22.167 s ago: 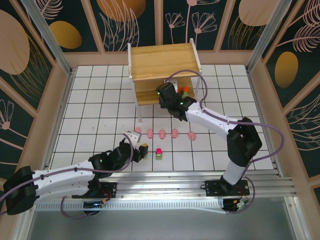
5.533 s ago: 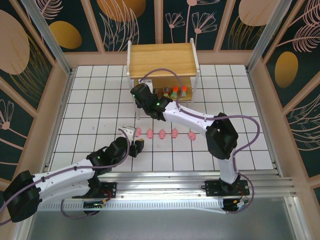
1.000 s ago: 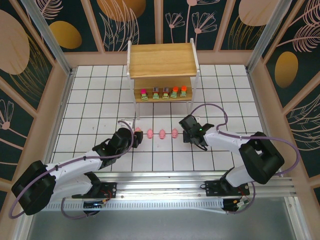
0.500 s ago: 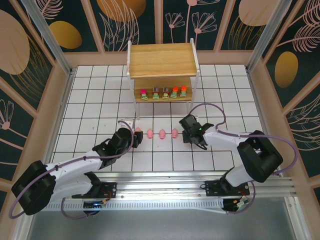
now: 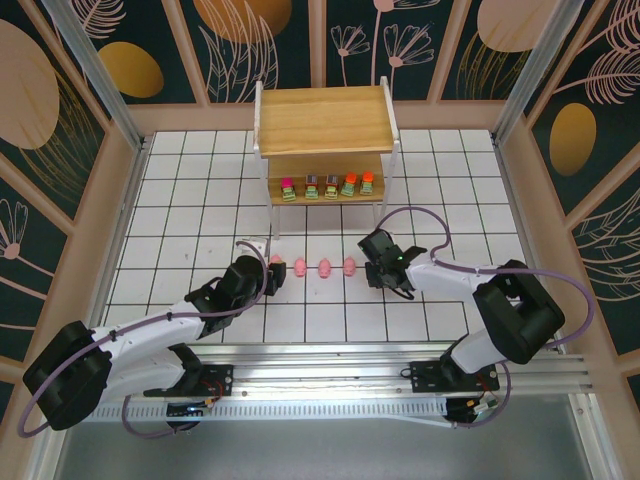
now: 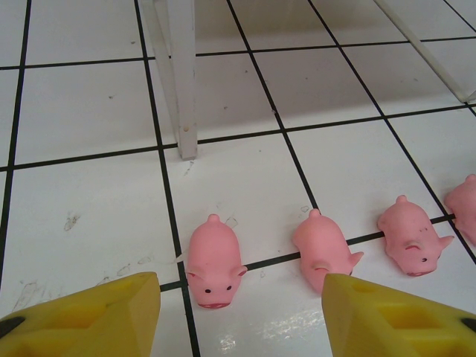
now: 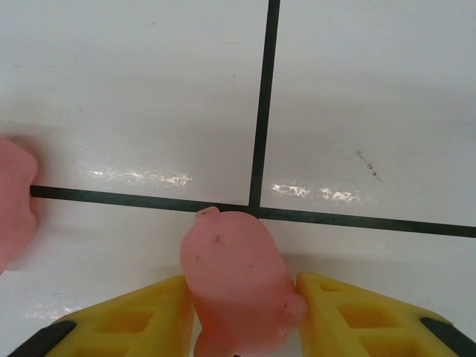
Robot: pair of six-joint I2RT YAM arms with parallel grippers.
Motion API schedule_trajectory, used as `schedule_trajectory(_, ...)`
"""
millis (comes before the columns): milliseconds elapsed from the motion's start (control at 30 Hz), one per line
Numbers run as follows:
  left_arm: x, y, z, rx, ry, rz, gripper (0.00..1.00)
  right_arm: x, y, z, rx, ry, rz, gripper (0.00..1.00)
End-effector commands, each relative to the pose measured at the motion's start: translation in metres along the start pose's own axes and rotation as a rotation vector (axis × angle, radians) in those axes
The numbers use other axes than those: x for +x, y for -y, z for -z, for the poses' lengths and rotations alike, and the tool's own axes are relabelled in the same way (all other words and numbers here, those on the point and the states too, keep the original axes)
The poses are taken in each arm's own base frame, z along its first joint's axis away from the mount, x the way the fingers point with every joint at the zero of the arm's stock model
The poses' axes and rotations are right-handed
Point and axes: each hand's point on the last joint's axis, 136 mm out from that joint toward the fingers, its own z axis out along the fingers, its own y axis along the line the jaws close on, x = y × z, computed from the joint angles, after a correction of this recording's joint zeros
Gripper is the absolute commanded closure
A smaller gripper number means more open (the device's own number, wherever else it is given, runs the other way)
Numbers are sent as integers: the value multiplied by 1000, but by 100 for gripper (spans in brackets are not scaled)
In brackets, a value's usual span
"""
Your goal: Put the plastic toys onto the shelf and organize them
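Note:
Five blocky toys [image 5: 327, 186] stand in a row on the lower board of the shelf [image 5: 322, 118]. Pink pigs [image 5: 324, 267] lie in a line on the tiled floor in front of it. My left gripper [image 5: 269, 275] is open, low over the leftmost pig [image 6: 213, 262], which lies between the yellow fingers [image 6: 111, 312] without touching them. Beside it lies a second pig [image 6: 324, 248]. My right gripper [image 5: 381, 272] is closing on the rightmost pig [image 7: 238, 282], which lies between its fingers, not yet gripped. Another pig [image 7: 13, 201] shows at that view's left edge.
A white shelf leg [image 6: 182, 82] stands just beyond the leftmost pig. Low walls with patterned panels [image 5: 60, 150] ring the tiled floor [image 5: 200, 200]. The arm bases sit on the rail [image 5: 330, 375] at the near edge.
In the last second nothing has visibly moved. Since the older frames the right arm has come down from the shelf's lower board to the rightmost pig, and the blocky toys now all stand there.

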Motion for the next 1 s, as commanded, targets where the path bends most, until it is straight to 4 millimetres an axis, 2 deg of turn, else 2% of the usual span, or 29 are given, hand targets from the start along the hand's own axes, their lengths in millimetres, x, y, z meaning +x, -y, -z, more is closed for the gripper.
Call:
schedule_trajectory(0,-3,-1,0,2,19,-2,40,-3,-1,0,-4,-2,-7,62)
schedule_trajectory(233,-3,0,-1,2,18,-4,41,-6,-1,5,-8,15,-11,70)
schedule_trajectory(567,-3,4,-1,25,15,-21,40,-19,-7,34,-14,76,-24,74)
schedule_trajectory(733,-6,6,0,36,28,-43,40,-28,-13,60,-32,124,-39,74)
schedule_trajectory(967,-11,13,3,73,51,-69,41,-62,-30,118,-70,241,-55,74)
